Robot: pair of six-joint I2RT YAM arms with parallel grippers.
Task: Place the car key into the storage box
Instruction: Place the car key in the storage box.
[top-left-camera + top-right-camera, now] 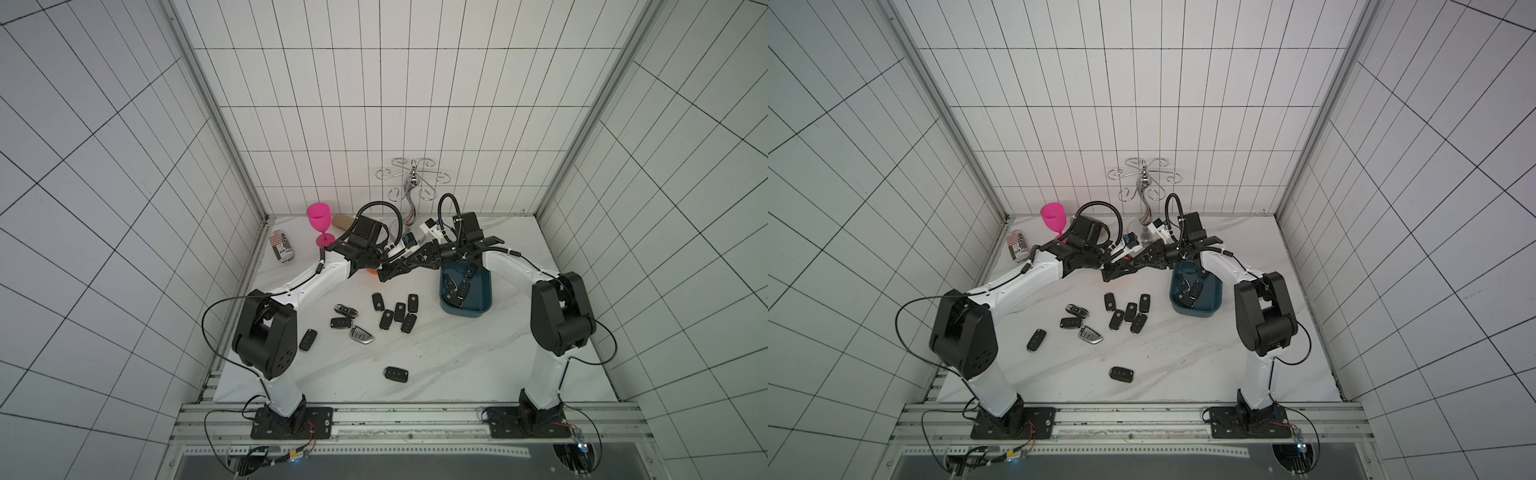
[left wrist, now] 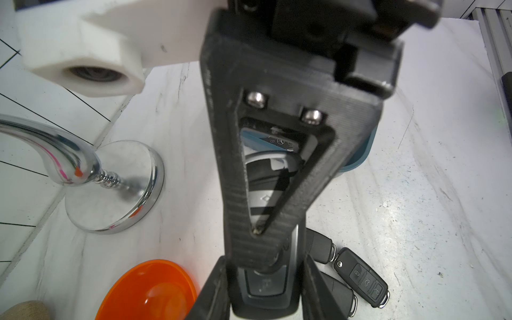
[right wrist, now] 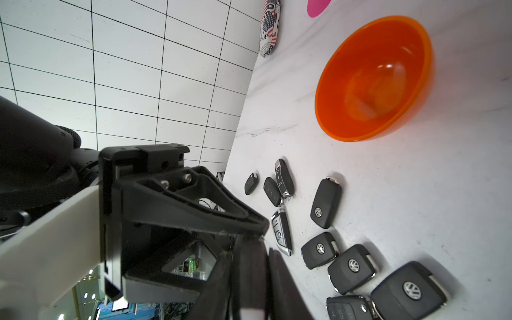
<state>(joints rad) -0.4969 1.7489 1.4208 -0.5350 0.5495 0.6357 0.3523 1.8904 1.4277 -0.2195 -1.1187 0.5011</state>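
Step in hand: a hand-over of one key from arm to arm is judged to be under way, above the table.
Car key: the grey-and-black plastic car key (image 2: 266, 288) is held clear of the white marble-patterned tabletop (image 1: 457, 353). It hangs between the translucent orange round bowl (image 3: 374, 80) and the dark teal-blue rectangular plastic storage box (image 1: 480, 293), and is not yet over the box.
Left gripper: the left gripper (image 2: 264, 273) is closed narrowly on the key's button end.
Right gripper: the right gripper (image 3: 267, 257) is seen with its fingers drawn close together. In the left wrist view one finger lies flat across the key's other end, so a grip there is judged likely.
Storage box: several black keys (image 1: 457, 291) lie inside it, and a cluster of loose black keys (image 1: 395, 313) lies on the tabletop near it.
Next move: release by the left gripper is called for, but only once the right grip is firm. The key is then to be carried over the box's rim and let go low inside.
Risk: a slip is possible if the left jaws are opened too early.
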